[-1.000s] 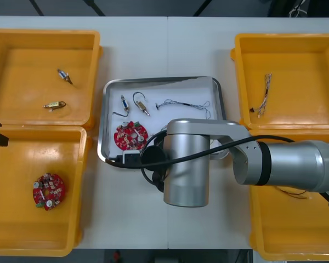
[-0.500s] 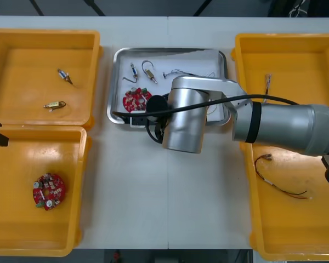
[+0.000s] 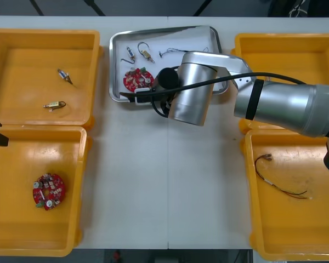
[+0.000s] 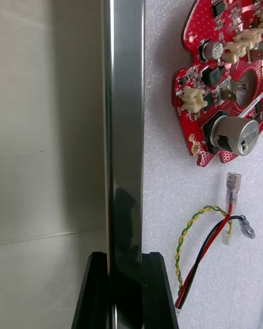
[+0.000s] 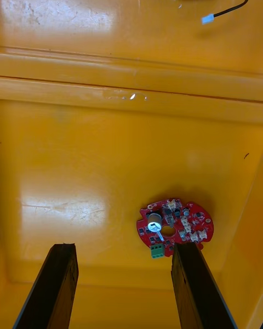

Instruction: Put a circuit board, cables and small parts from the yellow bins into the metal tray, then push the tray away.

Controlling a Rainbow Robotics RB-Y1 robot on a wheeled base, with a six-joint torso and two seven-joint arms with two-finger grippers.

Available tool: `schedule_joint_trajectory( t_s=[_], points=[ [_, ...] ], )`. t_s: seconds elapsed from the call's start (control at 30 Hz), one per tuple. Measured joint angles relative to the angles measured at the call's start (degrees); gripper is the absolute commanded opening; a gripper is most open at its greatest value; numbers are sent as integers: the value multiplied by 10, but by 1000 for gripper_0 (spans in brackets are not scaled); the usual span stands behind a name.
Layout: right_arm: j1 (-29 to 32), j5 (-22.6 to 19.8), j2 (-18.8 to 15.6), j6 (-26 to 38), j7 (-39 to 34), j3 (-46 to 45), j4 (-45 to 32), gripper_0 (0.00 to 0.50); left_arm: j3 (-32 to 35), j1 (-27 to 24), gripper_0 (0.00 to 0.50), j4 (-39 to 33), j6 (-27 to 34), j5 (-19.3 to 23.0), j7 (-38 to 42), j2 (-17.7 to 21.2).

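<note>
The metal tray (image 3: 214,33) lies at the table's far middle, white inside. It holds a round red circuit board (image 3: 138,80), two small metal parts (image 3: 145,53), a thin blue and white cable (image 3: 172,52) and a red and yellow cable (image 4: 211,236). My right gripper (image 3: 137,97) is at the tray's near rim. In the right wrist view the gripper (image 4: 125,257) is shut on that rim (image 4: 125,115), one finger on each side, with the board (image 4: 224,88) just inside. My left gripper (image 5: 125,248) hangs open over the near left bin, above a second circuit board (image 5: 174,227).
The far left yellow bin (image 3: 44,32) holds two small metal parts (image 3: 55,104). The near left bin (image 3: 82,181) holds the other board (image 3: 48,191). A red and black cable (image 3: 279,178) lies in the near right bin (image 3: 252,219). My right arm crosses the far right bin (image 3: 285,37).
The tray has slid toward the table's far edge, with my right gripper on its near rim following it. The left arm has stayed put.
</note>
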Motion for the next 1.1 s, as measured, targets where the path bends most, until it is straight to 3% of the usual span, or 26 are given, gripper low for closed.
schedule_joint_trajectory(
  t_s=[0.5, 0.77, 0.87, 0.93, 1.0, 1.1],
  points=[
    [-37, 0, 18, -133, 0, 0, 144, 0, 0, 0, 500, 0, 0, 0, 0, 0],
    [-41, 1, 23, -163, 0, 0, 168, 0, 0, 0, 500, 0, 0, 0, 0, 0],
    [-41, 1, 23, -163, 0, 0, 168, 222, 0, 0, 500, 0, 0, 0, 0, 0],
    [-41, 1, 24, -163, 0, 0, 168, 403, 0, 0, 500, 0, 0, 0, 0, 0],
    [-42, 1, 24, -161, 0, 0, 168, 489, 0, 0, 500, 0, 0, 0, 0, 0],
    [-42, 1, 24, -146, 0, 0, 166, 500, 0, 0, 500, 0, 0, 0, 0, 0]
  ],
)
